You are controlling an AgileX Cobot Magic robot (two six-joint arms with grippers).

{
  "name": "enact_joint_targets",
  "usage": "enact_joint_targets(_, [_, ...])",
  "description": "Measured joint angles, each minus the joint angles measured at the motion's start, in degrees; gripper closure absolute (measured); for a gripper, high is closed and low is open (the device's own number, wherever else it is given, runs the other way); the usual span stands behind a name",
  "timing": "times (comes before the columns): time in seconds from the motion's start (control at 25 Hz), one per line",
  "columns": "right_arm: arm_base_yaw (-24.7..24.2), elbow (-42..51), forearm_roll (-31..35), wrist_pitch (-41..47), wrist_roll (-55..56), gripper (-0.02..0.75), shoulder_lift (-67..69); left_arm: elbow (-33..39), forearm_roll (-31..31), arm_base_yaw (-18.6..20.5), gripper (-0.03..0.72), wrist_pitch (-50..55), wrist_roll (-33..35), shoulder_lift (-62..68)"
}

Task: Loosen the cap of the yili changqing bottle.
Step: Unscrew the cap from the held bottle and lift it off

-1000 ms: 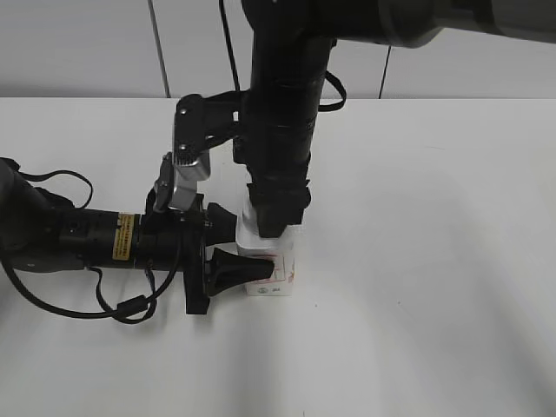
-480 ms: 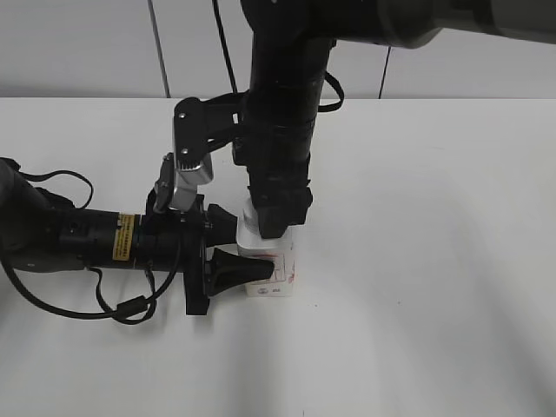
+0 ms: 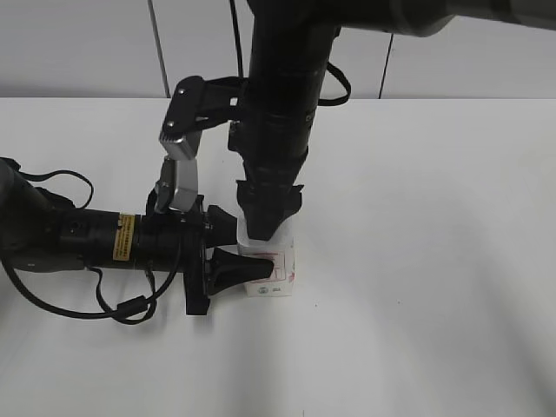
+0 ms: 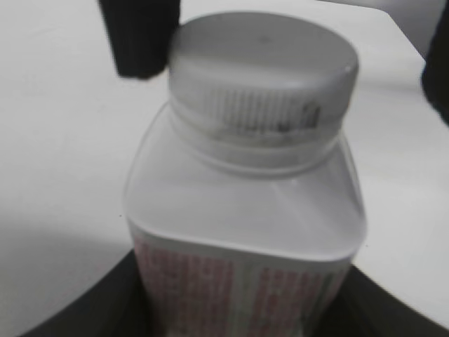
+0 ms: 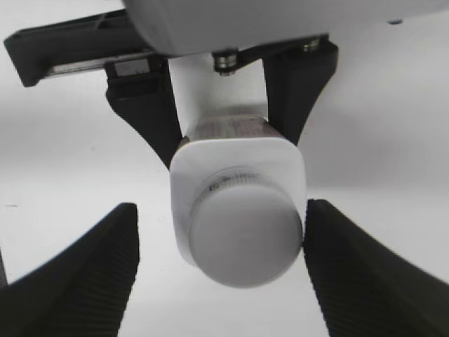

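While the bottle [image 3: 274, 271] stands at lower centre on the table [image 3: 417, 261], it is clamped by the left gripper [image 3: 228, 257]; below, its cap [image 4: 263, 67] is seen upper centre; lastly, the right gripper [image 5: 217, 263] is spread apart around the cap [image 5: 245, 244], one pad [image 5: 319, 239] touching.

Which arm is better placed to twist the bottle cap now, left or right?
Right. The right gripper straddles the cap from above, jaws open, while the left gripper clamps the bottle body from the side.
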Motion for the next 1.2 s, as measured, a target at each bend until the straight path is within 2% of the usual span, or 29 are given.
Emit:
enact_joint_targets(0.36, [0.0,0.0,-0.07,0.08,29.28,0.162,-2.81,0.0,0.0,0.0,0.322,0.05,0.0,0.0])
enact_joint_targets(0.6, [0.0,0.0,-4.69,0.08,63.4,0.162,-2.81,0.0,0.0,0.0,0.322,0.05,0.0,0.0])
enact_joint_targets(0.64, [0.0,0.0,-5.62,0.08,66.29,0.162,-2.81,0.0,0.0,0.0,0.322,0.05,0.0,0.0])
enact_joint_targets(0.8, [0.0,0.0,-5.18,0.08,72.12,0.162,-2.81,0.0,0.05,0.0,0.323,0.05,0.0,0.0])
enact_joint_targets(0.92, [0.0,0.0,-2.81,0.09,72.96,0.162,-2.81,0.0,0.05,0.0,0.323,0.07,0.0,0.0])
enact_joint_targets(1.2, [0.0,0.0,-2.56,0.09,73.49,0.162,-2.24,0.0,0.05,0.0,0.323,0.07,0.0,0.0])
